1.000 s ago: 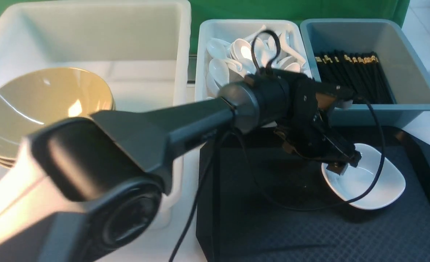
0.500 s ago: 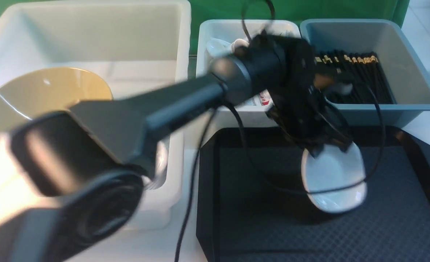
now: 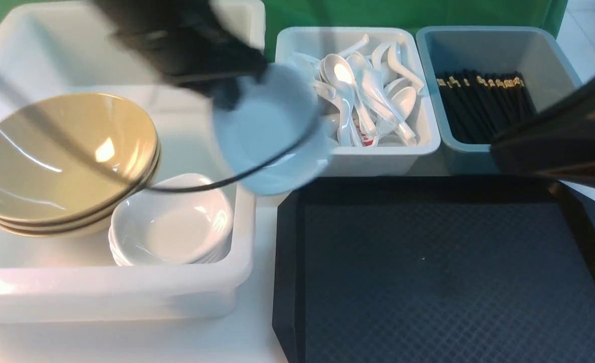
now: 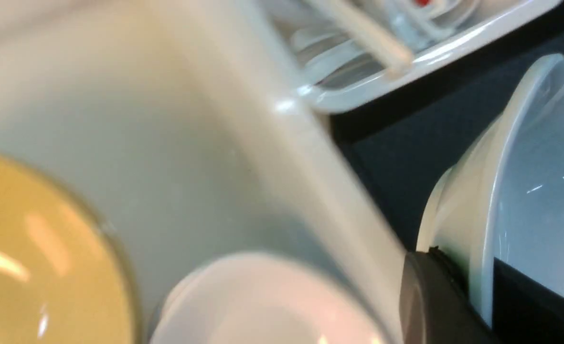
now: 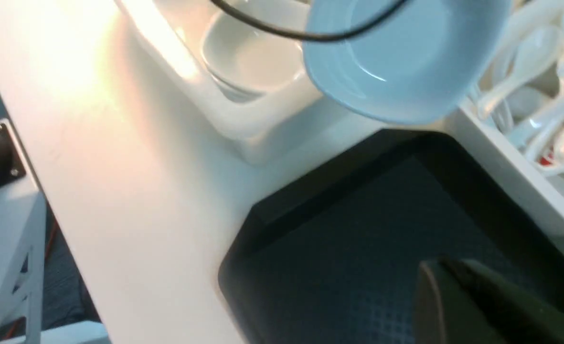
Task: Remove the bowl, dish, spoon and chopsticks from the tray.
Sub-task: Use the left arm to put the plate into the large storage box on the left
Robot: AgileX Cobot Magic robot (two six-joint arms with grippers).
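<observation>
We see the left arm [image 3: 176, 35] and the dish [image 3: 269, 131] only as blur; the view's edges cut off the right arm [image 3: 564, 136] and the tray [image 3: 286, 282].

Your L arm [image 3: 176, 35] is raised fwd, L gripper [image 4: 473, 291] clamped on the dish [image 3: 272, 136] rim; R arm [image 3: 559, 136] is held high at right, R gripper [image 5: 437, 286] closed.

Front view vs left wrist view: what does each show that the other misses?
Only front: the chopsticks in the blue-grey bin, and the right arm. Only left wrist: the left claw pinching the dish by its rim, close up. Both: that dish held aloft, the tan bowls, the stacked white dishes, the spoon bin, part of the tray.
</observation>
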